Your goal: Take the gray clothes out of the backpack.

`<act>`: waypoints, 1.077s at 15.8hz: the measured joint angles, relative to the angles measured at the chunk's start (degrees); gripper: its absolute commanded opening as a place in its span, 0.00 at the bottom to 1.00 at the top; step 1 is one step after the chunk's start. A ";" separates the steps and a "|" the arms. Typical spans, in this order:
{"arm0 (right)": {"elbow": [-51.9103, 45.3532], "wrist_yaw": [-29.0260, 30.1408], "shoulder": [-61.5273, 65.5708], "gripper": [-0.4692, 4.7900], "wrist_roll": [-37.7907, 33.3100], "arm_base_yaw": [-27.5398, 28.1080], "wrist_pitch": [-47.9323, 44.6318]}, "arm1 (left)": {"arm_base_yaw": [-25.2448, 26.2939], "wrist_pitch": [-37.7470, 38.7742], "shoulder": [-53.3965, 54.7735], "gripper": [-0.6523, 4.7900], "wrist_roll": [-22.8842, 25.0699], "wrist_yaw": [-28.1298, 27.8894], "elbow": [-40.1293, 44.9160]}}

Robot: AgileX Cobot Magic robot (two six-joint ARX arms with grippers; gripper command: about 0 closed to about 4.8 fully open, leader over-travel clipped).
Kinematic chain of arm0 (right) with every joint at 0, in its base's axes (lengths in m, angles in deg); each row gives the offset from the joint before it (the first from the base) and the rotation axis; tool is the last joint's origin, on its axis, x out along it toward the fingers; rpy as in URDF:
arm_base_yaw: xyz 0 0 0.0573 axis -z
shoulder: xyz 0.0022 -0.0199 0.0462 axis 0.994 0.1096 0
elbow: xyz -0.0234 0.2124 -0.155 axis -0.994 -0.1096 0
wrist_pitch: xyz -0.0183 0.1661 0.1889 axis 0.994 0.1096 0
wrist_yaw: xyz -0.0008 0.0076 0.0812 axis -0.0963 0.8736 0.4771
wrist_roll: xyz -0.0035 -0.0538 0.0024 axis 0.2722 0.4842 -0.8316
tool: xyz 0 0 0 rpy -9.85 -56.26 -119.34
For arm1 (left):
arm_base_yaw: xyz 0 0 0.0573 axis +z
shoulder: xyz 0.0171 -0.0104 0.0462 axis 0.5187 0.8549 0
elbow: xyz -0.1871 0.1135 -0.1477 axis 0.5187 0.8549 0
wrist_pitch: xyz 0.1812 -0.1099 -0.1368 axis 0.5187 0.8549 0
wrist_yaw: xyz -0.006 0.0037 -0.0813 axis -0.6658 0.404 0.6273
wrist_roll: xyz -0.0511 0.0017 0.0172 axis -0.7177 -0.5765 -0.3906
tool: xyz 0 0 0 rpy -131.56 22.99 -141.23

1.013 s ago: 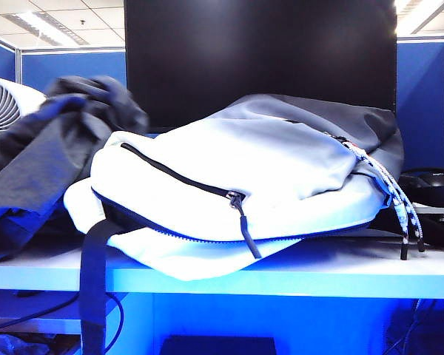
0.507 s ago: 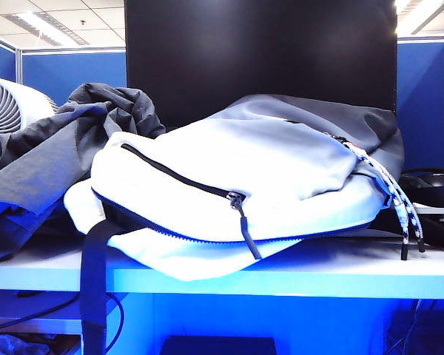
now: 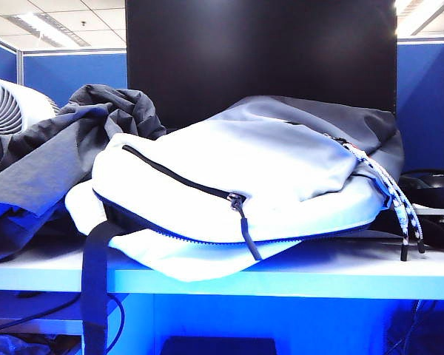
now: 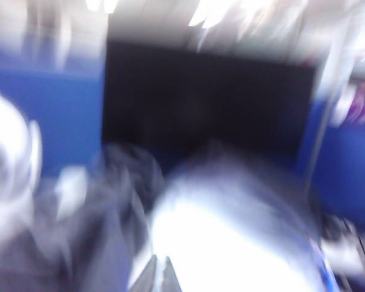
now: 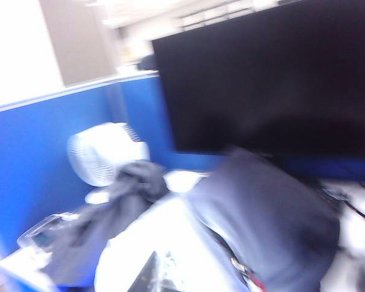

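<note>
The gray clothes [image 3: 52,159] lie in a crumpled heap on the table, left of the backpack [image 3: 266,170] and leaning on its left end. The light backpack lies on its side with its dark zipper toward the front. Neither gripper shows in the exterior view. The blurred left wrist view has my left gripper [image 4: 160,258] shut and empty, high above the backpack [image 4: 231,237] and the clothes [image 4: 103,201]. My right gripper [image 5: 161,255] is shut and empty too, raised over the backpack [image 5: 267,225], with the clothes [image 5: 109,219] off to one side.
A white fan [image 3: 7,107] stands behind the clothes at the far left. A big black monitor [image 3: 259,52] fills the back. A dark strap [image 3: 96,281] hangs over the table's front edge, and speckled cords [image 3: 399,207] dangle at the backpack's right end beside dark gear [image 3: 429,185].
One second ago the clothes were blurred in motion at the left; they have dropped, spread and now lie still. The backpack has stayed where it was.
</note>
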 measured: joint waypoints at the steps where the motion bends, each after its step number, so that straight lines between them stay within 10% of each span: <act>1: -1.99 -1.44 -1.40 0.08 -0.81 -0.02 -0.63 | -0.02 0.63 -0.07 0.11 0.83 0.87 1.33; 8: -27.91 -5.14 -9.31 0.08 -7.96 -0.15 -13.99 | -0.20 -12.79 -0.13 0.11 -6.97 22.47 25.75; 17: -57.61 -1.92 -9.31 0.08 1.09 -0.11 -50.69 | -2.49 -36.54 -0.17 0.11 -8.90 9.38 42.40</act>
